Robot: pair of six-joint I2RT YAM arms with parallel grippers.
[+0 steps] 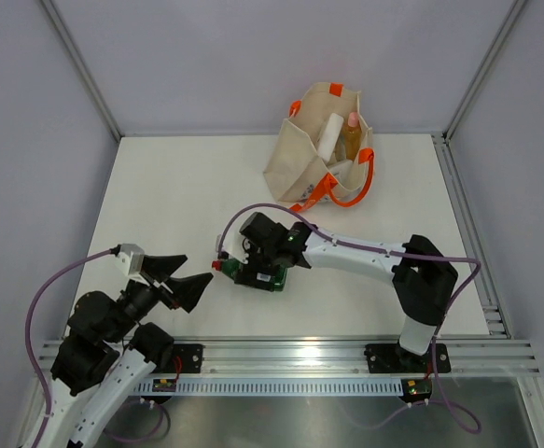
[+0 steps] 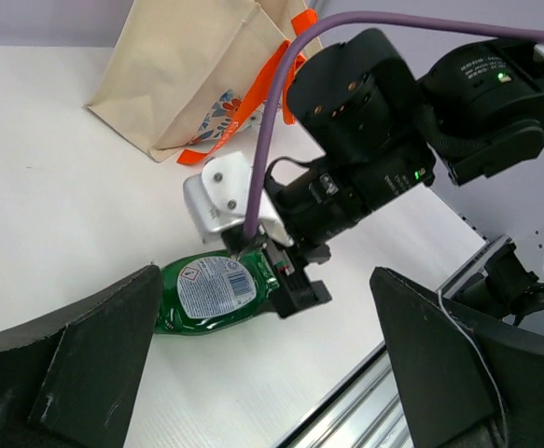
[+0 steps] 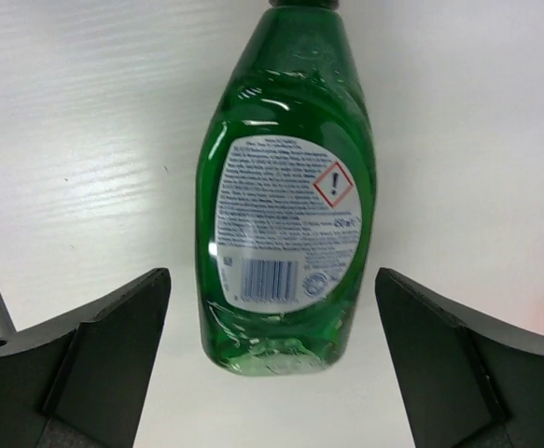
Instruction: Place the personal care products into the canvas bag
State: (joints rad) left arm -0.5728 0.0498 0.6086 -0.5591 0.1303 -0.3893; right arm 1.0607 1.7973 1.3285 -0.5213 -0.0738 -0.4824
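Some bottles [image 1: 332, 137] are in the canvas bag [image 1: 295, 163]; the green bottle [image 3: 285, 187] remains on the tabletop [image 1: 160, 205], the right hand [image 3: 272, 369] spread apart over it.

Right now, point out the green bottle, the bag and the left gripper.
green bottle [image 3: 285, 215]: right wrist view, on its white back label.
bag [image 1: 288, 166]: top view, on its plain beige side wall.
left gripper [image 1: 199, 268]: top view, the gap between its open fingertips.
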